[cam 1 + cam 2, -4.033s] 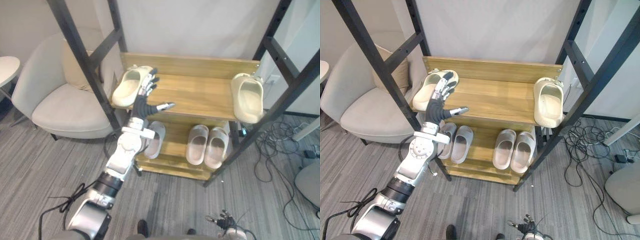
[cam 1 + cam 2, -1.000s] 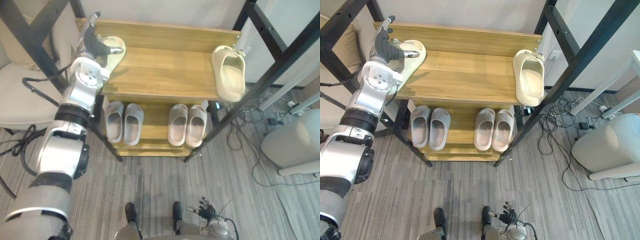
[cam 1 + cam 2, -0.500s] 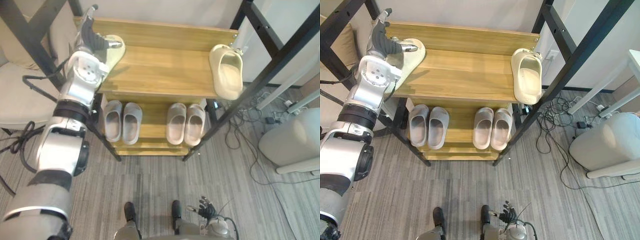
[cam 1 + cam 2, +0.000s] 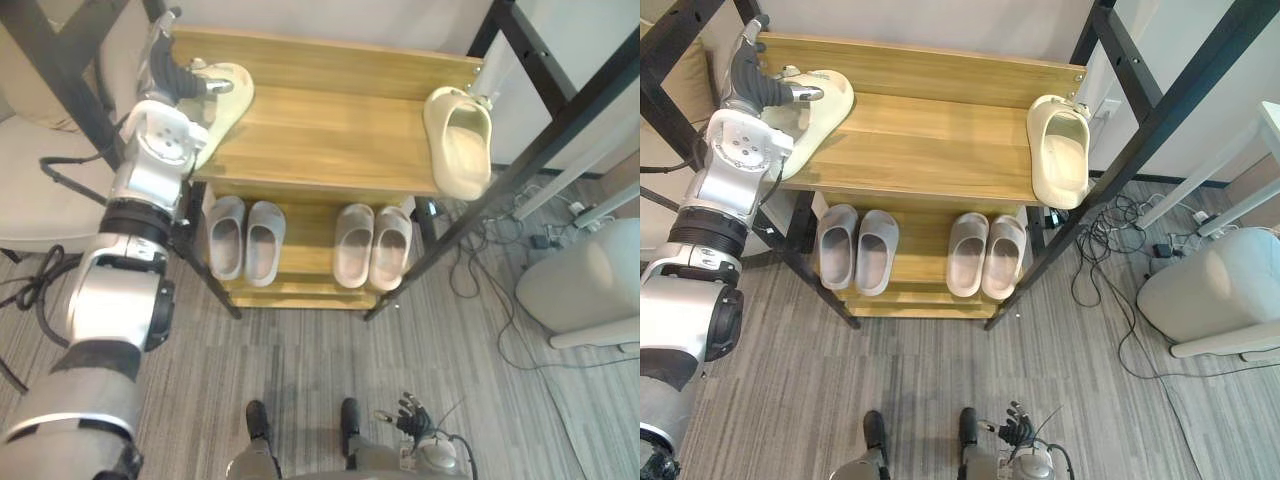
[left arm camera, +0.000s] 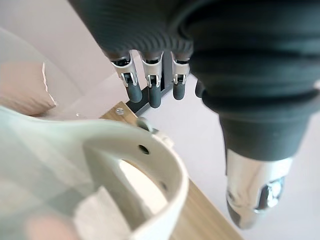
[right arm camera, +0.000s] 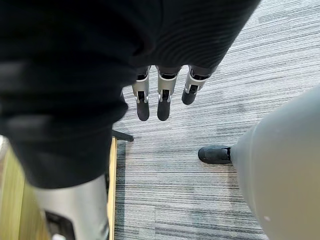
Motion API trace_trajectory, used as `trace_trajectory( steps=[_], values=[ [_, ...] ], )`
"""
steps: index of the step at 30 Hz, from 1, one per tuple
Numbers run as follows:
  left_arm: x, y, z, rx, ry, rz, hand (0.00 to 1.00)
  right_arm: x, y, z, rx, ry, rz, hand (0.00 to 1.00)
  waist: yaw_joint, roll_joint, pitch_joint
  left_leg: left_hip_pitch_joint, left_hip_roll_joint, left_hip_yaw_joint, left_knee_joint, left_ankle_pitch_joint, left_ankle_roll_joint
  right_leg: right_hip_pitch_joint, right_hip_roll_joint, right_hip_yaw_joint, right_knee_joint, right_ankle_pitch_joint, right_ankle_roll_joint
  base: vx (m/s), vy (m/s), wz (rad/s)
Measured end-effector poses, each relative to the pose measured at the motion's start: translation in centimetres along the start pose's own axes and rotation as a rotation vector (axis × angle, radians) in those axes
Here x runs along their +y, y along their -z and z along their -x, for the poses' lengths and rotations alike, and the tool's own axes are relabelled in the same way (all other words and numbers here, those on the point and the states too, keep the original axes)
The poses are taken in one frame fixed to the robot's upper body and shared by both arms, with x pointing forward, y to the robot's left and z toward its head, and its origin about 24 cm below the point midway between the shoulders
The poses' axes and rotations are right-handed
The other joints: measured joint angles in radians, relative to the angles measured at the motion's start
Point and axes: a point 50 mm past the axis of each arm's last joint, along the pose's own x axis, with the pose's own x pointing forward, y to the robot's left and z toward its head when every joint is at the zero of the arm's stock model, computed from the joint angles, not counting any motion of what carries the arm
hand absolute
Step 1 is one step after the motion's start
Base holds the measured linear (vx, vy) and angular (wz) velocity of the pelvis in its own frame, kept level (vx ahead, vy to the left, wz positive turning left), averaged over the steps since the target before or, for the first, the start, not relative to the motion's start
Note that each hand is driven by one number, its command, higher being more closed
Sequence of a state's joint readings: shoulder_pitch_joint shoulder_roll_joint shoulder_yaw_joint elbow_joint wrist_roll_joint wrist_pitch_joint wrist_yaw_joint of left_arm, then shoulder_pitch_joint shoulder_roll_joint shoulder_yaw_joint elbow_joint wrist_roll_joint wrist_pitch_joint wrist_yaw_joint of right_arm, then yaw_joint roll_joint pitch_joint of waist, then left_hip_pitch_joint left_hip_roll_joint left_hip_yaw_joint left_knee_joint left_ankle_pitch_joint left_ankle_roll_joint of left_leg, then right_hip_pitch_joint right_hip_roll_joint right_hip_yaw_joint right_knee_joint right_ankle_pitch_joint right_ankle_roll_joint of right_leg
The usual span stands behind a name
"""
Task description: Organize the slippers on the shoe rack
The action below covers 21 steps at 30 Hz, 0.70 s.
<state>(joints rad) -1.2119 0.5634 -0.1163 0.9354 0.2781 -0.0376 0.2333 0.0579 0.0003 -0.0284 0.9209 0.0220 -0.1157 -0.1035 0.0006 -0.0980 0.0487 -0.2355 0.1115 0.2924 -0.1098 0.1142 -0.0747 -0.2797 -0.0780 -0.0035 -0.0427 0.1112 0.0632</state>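
Observation:
A wooden shoe rack has a top shelf (image 4: 330, 140) that carries two cream slippers. The left cream slipper (image 4: 226, 95) lies tilted at the shelf's left end. My left hand (image 4: 170, 76) is at its outer side, with straight fingers (image 5: 155, 95) pointing past the slipper's heel and the thumb (image 5: 255, 195) stretched over its strap (image 5: 150, 165). The right cream slipper (image 4: 458, 140) lies at the right end, its toe over the front corner. Two pairs of grey slippers (image 4: 247, 238) (image 4: 372, 245) stand on the lower shelf. My right hand (image 4: 410, 420) hangs low over the floor, fingers (image 6: 162, 107) straight.
Black metal posts (image 4: 560, 130) slant up on both sides of the rack. A pale armchair (image 4: 35, 190) stands at the left. A grey rounded seat (image 4: 580, 290) and loose cables (image 4: 500, 235) lie on the striped carpet at the right.
My left hand has slid a little to the left and back along the left cream slipper, which now shows more. The right hand has stayed where it was.

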Motion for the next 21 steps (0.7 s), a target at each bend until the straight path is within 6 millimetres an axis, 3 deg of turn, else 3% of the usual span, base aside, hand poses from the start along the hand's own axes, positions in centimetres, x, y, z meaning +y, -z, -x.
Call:
trace_trajectory(
  steps=[13, 15, 21],
  values=[
    [0.7, 0.6, -0.1, 0.038, -0.026, -0.048, 0.00, 0.2, -0.8, -0.3, -0.019, 0.002, -0.015, 0.00, 0.003, -0.013, 0.014, -0.011, 0.009, 0.001, 0.000, -0.006, -0.003, -0.012, 0.006, 0.000, 0.001, 0.008, -0.003, 0.01, 0.011, -0.01],
    [1.4, 0.1, -0.5, 0.040, -0.051, -0.035, 0.00, 0.3, -1.0, -0.4, -0.023, 0.001, -0.010, 0.00, 0.002, -0.026, 0.025, -0.019, 0.013, 0.001, 0.000, -0.003, -0.008, -0.020, 0.010, -0.005, 0.001, 0.009, -0.004, 0.00, 0.000, 0.00],
    [2.3, -0.6, -0.9, 0.028, -0.079, -0.013, 0.00, 0.6, -1.5, -0.5, -0.034, -0.007, -0.016, 0.00, 0.004, -0.027, 0.026, -0.031, 0.015, -0.004, 0.005, 0.011, -0.007, -0.030, 0.012, -0.014, 0.001, 0.018, -0.004, 0.04, 0.020, 0.02]
  ],
)
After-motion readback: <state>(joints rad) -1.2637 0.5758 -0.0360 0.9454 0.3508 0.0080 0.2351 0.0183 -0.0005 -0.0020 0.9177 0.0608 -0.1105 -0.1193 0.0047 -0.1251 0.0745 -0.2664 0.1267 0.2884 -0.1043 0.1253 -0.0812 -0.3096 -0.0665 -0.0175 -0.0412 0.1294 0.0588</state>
